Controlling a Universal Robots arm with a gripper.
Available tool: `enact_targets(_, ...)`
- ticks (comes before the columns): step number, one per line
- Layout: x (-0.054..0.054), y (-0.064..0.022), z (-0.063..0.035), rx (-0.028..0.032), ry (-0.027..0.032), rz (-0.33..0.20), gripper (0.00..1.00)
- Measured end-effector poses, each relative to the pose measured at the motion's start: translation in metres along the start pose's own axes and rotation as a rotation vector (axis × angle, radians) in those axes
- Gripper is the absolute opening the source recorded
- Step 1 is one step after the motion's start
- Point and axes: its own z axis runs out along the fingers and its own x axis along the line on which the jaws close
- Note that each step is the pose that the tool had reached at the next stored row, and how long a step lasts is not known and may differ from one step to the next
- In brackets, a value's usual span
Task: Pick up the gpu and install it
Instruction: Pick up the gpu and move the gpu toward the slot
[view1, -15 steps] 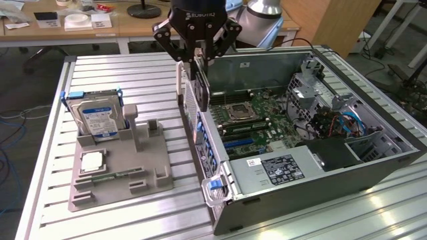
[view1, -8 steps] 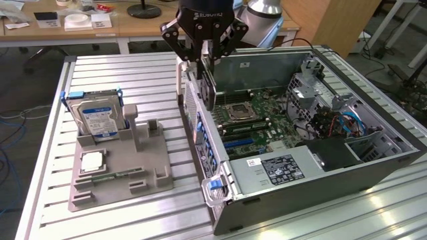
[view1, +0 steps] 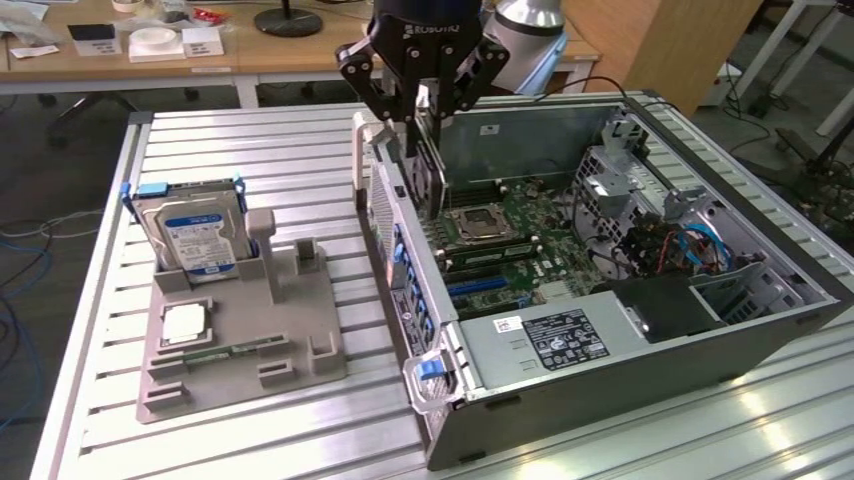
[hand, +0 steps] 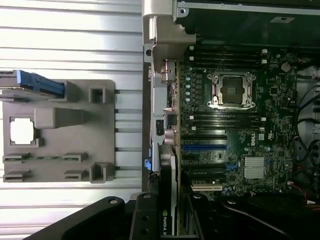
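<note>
In the exterior view, the gripper (view1: 427, 115) hangs over the rear wall of the computer case (view1: 601, 385). Its fingers are pinched on the top edge of the gpu (view1: 430, 172), which hangs upright and edge-on just inside that wall, above the motherboard (view1: 514, 250). We judge the pick-up done and the install in hand. We cannot tell whether the card already touches a slot. Seating it would call for the card's lower edge lined up over a slot and its bracket flush with the case's rear wall. The gripper body carries lettering that reads as Robotiq. Outside the case, a grey fixture (view1: 240, 340) holds a hard drive (view1: 194, 240) with a blue-white label too small to read.

In the wrist view, the gripper (hand: 170, 207) clamps the gpu (hand: 169, 172), which runs along the case's rear wall over the expansion slots (hand: 202, 172). A green NVIDIA mark (hand: 164, 223) shows on the card. DELL (hand: 264, 134) is printed on the board inside the case.
</note>
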Motion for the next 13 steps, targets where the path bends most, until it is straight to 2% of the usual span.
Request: enact_targets(13,-0.018,0.001,0.0011,-0.0001,-0.0001,0.0,0.27)
